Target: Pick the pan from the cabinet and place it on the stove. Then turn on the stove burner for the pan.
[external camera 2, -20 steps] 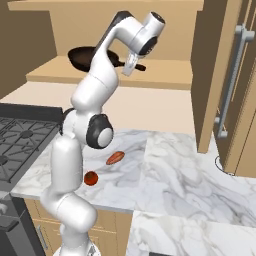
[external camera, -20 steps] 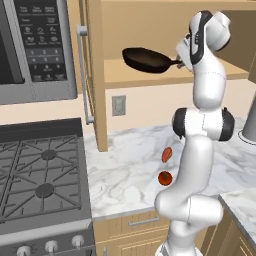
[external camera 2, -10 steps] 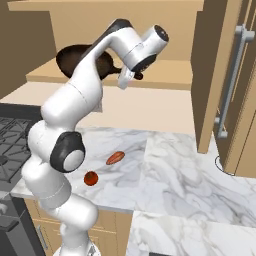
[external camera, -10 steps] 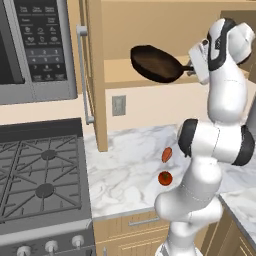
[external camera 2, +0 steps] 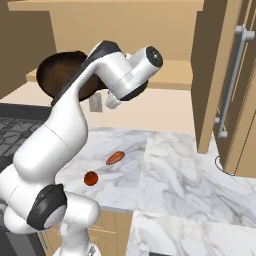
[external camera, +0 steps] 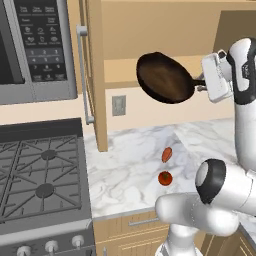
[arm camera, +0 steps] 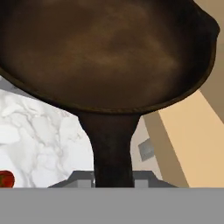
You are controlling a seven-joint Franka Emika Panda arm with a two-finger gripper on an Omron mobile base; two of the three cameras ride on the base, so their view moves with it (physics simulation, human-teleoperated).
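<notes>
Dark brown skillet pan (external camera: 165, 79) is held by its handle in the closed gripper (external camera: 204, 85), tilted in open air above the marble counter (external camera: 130, 165), at 3 o'clock of the cabinet door edge (external camera: 94, 75). Microwave keypad (external camera: 46, 40) lettering is unreadable.

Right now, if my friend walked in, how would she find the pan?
Start at the stove on the left, then look right over the marble counter and up. The pan hangs in the air there, tilted, its handle pinched in the robot's fingers. It is round, big and dark brown, unlike the two little red things lying below.
</notes>
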